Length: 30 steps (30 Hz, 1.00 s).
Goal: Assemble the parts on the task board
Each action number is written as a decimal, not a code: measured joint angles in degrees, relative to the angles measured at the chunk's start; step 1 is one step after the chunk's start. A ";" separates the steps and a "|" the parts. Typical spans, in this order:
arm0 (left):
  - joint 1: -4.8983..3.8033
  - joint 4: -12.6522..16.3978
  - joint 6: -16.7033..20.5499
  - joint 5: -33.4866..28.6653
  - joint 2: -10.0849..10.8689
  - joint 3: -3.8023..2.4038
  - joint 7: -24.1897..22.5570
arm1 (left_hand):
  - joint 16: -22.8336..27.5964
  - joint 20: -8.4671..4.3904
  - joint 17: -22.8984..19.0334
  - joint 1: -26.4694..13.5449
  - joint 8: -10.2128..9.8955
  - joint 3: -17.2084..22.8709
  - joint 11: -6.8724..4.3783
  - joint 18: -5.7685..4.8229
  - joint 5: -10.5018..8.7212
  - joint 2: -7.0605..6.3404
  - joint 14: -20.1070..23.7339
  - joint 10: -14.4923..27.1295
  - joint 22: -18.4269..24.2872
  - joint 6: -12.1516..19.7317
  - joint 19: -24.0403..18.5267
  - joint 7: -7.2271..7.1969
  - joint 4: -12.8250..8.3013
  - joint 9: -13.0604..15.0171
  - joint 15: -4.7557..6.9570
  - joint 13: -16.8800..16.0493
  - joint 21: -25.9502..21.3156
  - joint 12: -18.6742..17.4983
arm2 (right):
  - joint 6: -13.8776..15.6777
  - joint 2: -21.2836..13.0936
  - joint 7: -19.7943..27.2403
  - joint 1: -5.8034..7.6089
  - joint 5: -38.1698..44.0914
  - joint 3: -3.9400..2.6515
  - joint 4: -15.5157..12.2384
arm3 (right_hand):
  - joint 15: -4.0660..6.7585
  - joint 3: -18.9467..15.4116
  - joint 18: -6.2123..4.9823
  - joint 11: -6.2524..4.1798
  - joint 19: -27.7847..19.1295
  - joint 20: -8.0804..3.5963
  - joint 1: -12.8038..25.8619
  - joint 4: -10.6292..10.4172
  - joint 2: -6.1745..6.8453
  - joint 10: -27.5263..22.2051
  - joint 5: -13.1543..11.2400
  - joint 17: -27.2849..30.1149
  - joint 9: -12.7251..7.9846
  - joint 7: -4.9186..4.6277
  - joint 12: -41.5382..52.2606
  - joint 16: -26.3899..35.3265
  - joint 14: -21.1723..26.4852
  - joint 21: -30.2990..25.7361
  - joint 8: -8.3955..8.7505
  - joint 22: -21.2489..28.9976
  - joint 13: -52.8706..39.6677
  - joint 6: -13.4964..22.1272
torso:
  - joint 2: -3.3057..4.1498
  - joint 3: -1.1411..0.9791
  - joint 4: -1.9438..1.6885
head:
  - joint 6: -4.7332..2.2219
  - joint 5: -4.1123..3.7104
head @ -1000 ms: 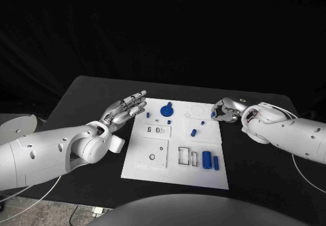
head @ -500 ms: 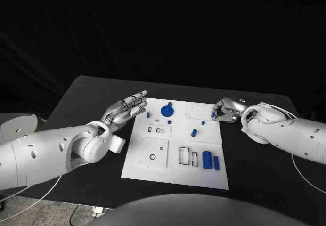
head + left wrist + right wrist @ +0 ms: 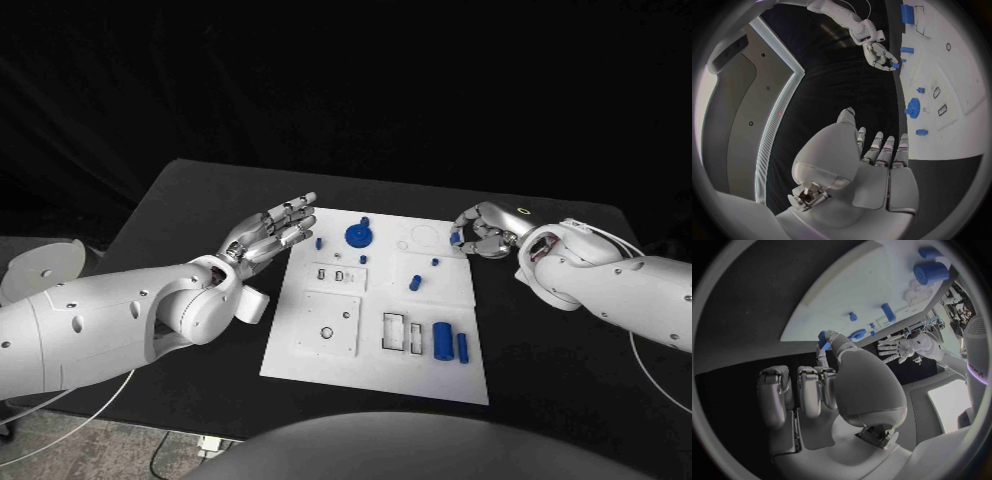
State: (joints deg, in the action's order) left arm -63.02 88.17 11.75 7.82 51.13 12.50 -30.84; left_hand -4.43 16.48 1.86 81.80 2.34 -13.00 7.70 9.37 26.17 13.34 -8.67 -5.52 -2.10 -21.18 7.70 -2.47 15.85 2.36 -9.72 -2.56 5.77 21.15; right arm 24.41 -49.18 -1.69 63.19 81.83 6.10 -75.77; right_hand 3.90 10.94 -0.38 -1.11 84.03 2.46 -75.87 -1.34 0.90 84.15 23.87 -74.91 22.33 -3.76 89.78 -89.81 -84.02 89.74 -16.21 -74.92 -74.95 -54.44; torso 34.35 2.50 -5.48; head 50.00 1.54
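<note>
The white task board [image 3: 378, 365] lies in the middle of the black table. On it sit a blue round part [image 3: 356, 236], small blue pegs [image 3: 414, 282] and two blue cylinders [image 3: 441, 338] near its front right. My right hand [image 3: 486, 231] hovers at the board's far right edge with its fingers curled, pinching a small blue part [image 3: 456, 240] [image 3: 823, 338] between thumb and finger. My left hand [image 3: 271, 232] [image 3: 873, 155] is held flat beside the board's far left corner, fingers spread, holding nothing. The left wrist view also shows the right hand [image 3: 879, 52] and the board [image 3: 961, 100].
Rectangular and round recesses [image 3: 392, 331] mark the board's near half. Bare black table [image 3: 173, 220] lies left of the board and more of it [image 3: 548, 350] to the right. A white disc [image 3: 41, 270] stands off the table's left edge.
</note>
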 measured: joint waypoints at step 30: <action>0.03 -0.40 -0.01 0.00 -0.66 -0.01 -0.05 | -0.24 0.00 0.04 0.00 0.00 0.00 0.00 0.00 0.00 0.00 0.00 0.00 0.00 0.00 0.00 0.00 0.00 0.00 0.00 0.02 0.00 0.00 | -4.80 13.16 -10.38 -1.47 7.40 -0.14 -9.73 | 0.00 -0.02 0.00 0.21 0.00 0.00 1.48 -0.01 1.15 -0.20 2.21 -0.04 0.04 -0.69 0.00 0.00 0.00 0.00 -0.63 0.02 0.02 -0.49 | 0.01 0.02 0.05 | 0.00 -0.15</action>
State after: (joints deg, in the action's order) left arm -62.99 87.77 11.74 7.82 50.47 12.49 -30.90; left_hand -4.66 16.48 1.90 81.80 2.34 -13.00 7.69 9.37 26.17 13.34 -8.67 -5.52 -2.10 -21.18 7.70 -2.48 15.85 2.36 -9.72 -2.55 5.77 21.15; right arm 19.60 -36.01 -12.07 61.72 89.23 5.96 -85.50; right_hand 3.91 10.92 -0.38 -0.90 84.03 2.46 -74.39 -1.35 2.05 83.95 26.09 -74.95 22.37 -4.45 89.78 -89.81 -84.01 89.75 -16.84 -74.91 -74.93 -54.93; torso 34.37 2.52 -5.43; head 50.00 1.39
